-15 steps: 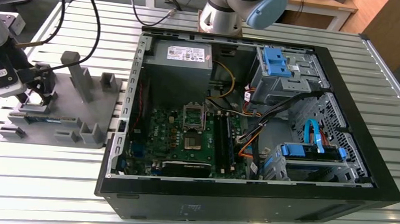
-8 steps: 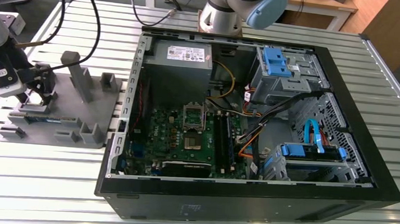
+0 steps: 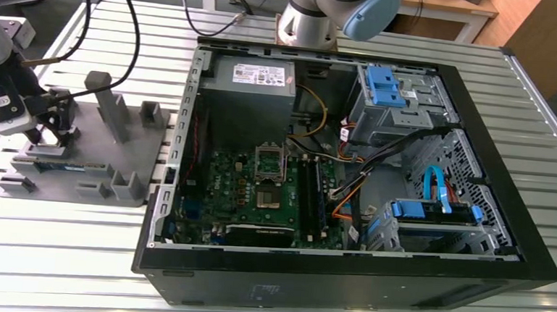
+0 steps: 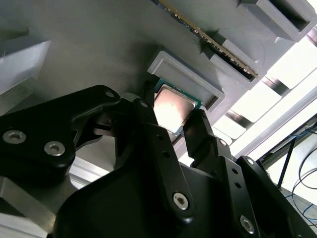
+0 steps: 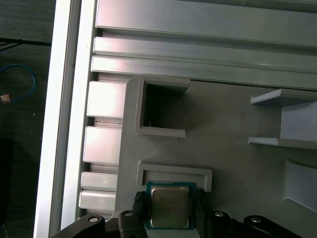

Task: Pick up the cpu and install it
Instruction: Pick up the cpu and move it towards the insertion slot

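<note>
The cpu, a small silvery square on a green edge, lies on the grey block tray against a low U-shaped rim. It also shows in the second wrist view. My gripper stands over it, one black finger pressed to one side and the other against the opposite side, so it is shut on the chip. In the exterior view the gripper is low over the tray at the exterior view's left. The board's metal-framed socket lies inside the open computer case.
The open black computer case takes up the middle and the exterior view's right, with cables and blue drive brackets inside. A thin green memory stick stands in a tray slot near the gripper. Upright grey posts rise from the tray. The robot arm's base stands behind the case.
</note>
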`<action>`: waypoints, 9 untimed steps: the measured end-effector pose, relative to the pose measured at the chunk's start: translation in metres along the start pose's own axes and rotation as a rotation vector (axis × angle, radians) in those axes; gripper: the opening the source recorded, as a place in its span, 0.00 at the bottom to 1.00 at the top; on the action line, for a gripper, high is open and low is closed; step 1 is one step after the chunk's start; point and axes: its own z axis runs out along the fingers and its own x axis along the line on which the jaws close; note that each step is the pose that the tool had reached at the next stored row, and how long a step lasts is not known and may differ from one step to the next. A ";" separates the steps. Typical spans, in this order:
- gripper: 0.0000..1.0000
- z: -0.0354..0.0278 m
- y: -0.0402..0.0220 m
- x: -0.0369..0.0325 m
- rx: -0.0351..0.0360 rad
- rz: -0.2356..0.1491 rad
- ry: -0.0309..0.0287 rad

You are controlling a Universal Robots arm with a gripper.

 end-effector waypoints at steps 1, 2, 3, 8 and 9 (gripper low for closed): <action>0.50 -0.0001 0.0000 0.0000 0.0000 0.000 0.0001; 0.50 -0.0006 0.0001 -0.0001 0.0001 0.000 0.0002; 0.50 -0.0012 0.0001 -0.0001 0.0001 0.000 0.0002; 0.50 -0.0018 0.0001 0.0000 -0.0001 0.000 -0.0001; 0.50 -0.0017 0.0001 0.0000 0.0000 0.000 0.0000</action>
